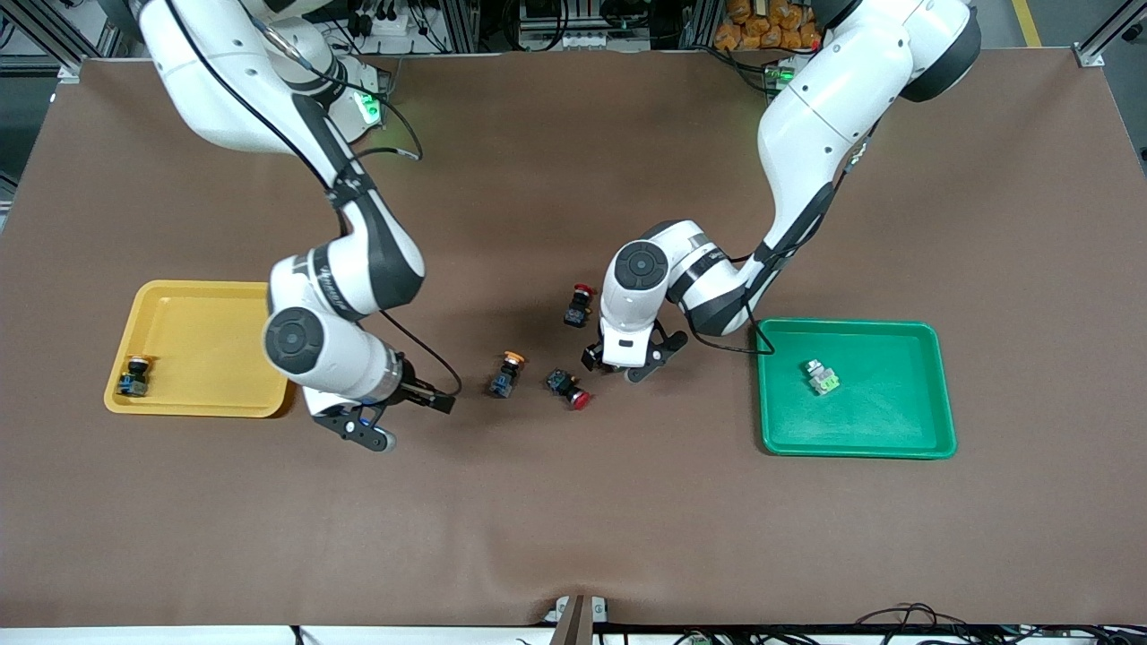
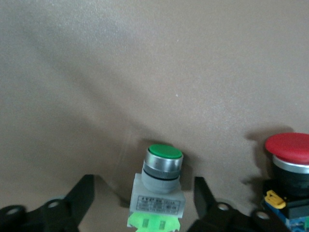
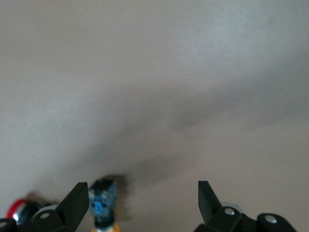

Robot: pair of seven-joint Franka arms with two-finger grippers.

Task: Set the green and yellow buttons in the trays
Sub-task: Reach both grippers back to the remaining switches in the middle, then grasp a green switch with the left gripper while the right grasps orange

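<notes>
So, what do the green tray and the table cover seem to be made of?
The green tray looks like glossy moulded plastic: rounded corners, raised rim, soft highlights. The table cover seems a matte brown sheet, perhaps paper or felt: it lies flat near the front edge.

Brown table mat (image 1: 573,520); aluminium frame (image 1: 54,36), cables along top edge.

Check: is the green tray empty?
No, the green tray already holds one green-capped button lying on its floor in the front view.
</notes>
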